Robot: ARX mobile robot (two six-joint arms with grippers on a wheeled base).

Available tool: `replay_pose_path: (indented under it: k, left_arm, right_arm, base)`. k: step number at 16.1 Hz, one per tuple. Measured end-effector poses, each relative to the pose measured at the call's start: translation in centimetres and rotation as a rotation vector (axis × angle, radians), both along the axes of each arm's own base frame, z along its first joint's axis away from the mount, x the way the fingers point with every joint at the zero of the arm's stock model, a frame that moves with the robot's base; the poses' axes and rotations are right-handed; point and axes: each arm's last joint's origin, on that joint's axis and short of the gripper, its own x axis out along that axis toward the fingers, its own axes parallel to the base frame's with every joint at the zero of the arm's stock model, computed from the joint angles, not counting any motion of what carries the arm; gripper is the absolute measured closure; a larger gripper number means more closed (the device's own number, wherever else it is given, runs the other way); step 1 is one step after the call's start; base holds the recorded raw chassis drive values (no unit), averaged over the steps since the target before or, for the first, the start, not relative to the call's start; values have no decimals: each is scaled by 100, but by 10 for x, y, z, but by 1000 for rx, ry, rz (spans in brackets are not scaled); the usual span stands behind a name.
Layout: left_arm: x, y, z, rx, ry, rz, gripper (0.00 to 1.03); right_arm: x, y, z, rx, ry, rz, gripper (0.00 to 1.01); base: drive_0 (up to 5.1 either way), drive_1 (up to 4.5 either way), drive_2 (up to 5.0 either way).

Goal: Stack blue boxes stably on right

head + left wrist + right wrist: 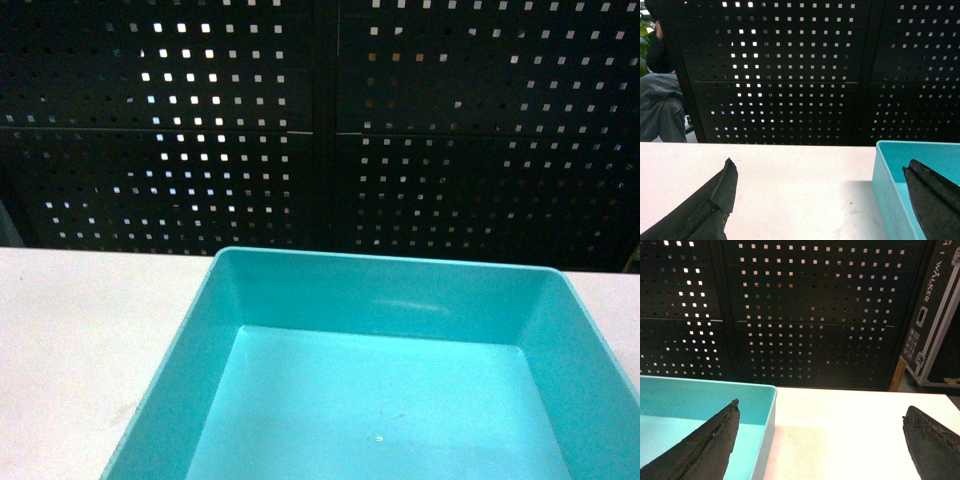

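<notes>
A light turquoise tub (400, 400) sits on the pale bench (80, 340), near the robot and filling the lower middle of the head view, open side up and empty. Behind the bench stands a black perforated panel (320, 120). No royal-blue tub shows in any view, so I cannot say where it is.

The left gripper (820, 200) has its fingers spread wide, one over bare bench and the other (935, 200) over the tub's left wall, so they straddle that rim without touching it as far as I can tell. The right gripper (820, 440) is spread wide too, its left finger (705, 445) over the tub's inside near the right wall, the other (935, 445) out over the bench. Neither holds anything.

The sloped, smooth walls look slippery; if the two sides close unevenly, the tub could tilt or slide out. A lift by one wall alone would likely tip it. At the far right a black flight case (935, 315) stands beyond the bench edge, so a wide swing rightward could carry the tub too near that edge.
</notes>
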Motion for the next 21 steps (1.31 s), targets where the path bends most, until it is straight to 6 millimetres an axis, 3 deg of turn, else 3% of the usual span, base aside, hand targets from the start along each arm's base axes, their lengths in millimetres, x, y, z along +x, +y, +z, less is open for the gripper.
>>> replay_pose_path:
  k: [21]
  left_arm:
    - [0,0,0,0,0,0,5]
  right_arm:
    - [0,0,0,0,0,0,3]
  base:
    - [0,0,0]
